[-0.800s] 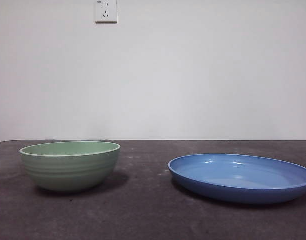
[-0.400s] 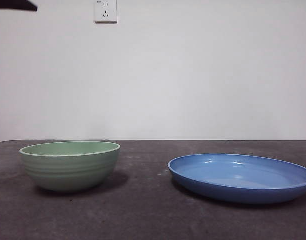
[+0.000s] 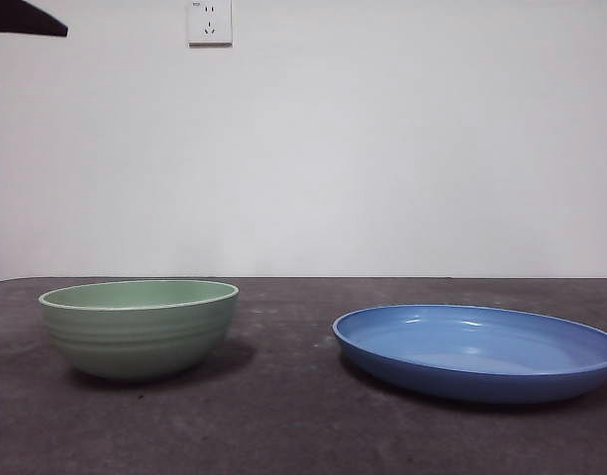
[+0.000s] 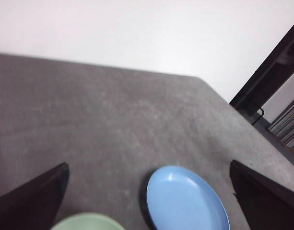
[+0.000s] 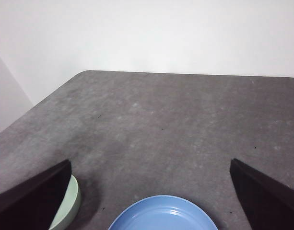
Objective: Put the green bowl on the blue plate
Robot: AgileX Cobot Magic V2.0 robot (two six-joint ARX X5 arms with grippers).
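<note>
Right now the green bowl point(image 3: 138, 328) is sitting upright on the dark grey worktop point(image 3: 283, 416) at the lower left of the front frame, and the blue plate point(image 3: 477, 350) is lying flat at the lower right, well apart from the bowl with a strip of bare worktop between them. Nothing is resting in or on either one.

My left pincer point(image 4: 149, 201) is hanging above the worktop with its two black jaws spread wide and nothing between them. In my left wrist frame the plate point(image 4: 185, 201) is showing at the bottom centre, and only a sliver of the bowl's rim point(image 4: 87, 222) is peeking in at the bottom edge, just beside the plate's left. Neither jaw is touching either dish.

My right pincer point(image 5: 149, 201) is likewise gaping wide and gripping nothing. In my right wrist frame the far part of the plate point(image 5: 163, 215) is filling the bottom centre, while a pale edge of the bowl point(image 5: 70, 206) is showing at the lower left, partly hidden behind one of my jaws.

In the front frame a black tip point(image 3: 24, 18) of one arm is poking in at the upper left corner; I cannot tell from it which arm that is. A white wall socket point(image 3: 209, 22) is sitting at the top of the pale wall behind the worktop.
</note>
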